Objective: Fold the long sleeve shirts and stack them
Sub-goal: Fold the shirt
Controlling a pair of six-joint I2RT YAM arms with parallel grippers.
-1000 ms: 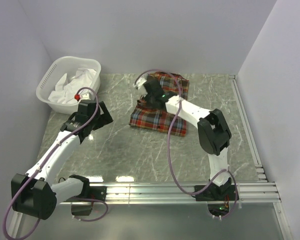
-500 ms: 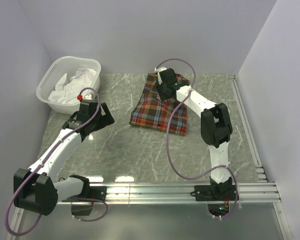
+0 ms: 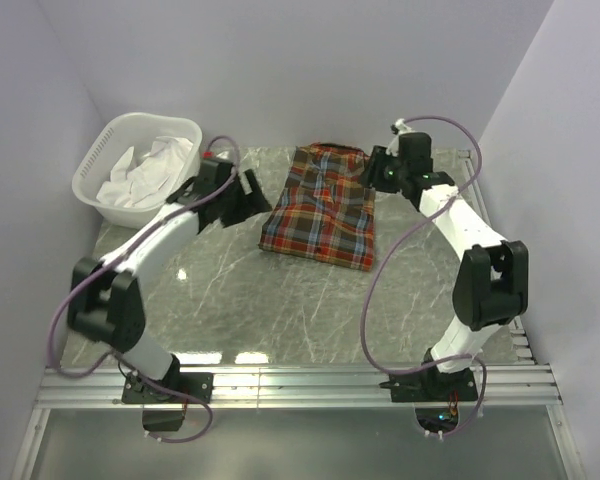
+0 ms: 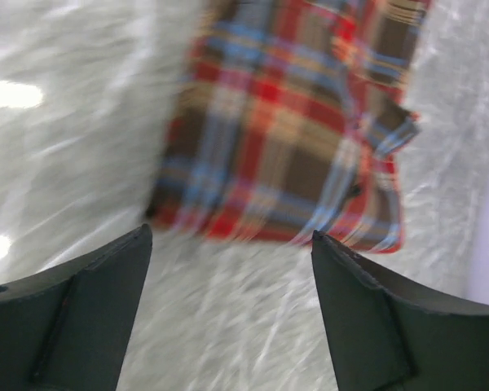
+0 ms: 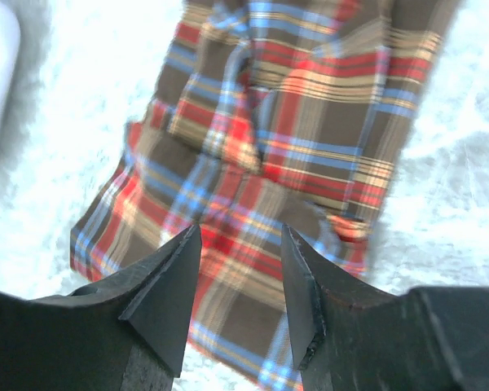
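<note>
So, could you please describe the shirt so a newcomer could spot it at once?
On the grey marble table, look midway along the back wall. A folded shirt lies flat there; its red, orange, blue and brown checks set it apart from the white cloth in the basket.

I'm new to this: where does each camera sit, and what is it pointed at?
Top external: fixed above and behind the arms, looking down on the table, plaid shirt and basket; both arms, left hand and right hand show.
Left wrist: on the left arm, facing the shirt's edge; its two fingers show.
Right wrist: on the right arm, looking over the shirt; its fingers show.
Shared: all three see the shirt.
</note>
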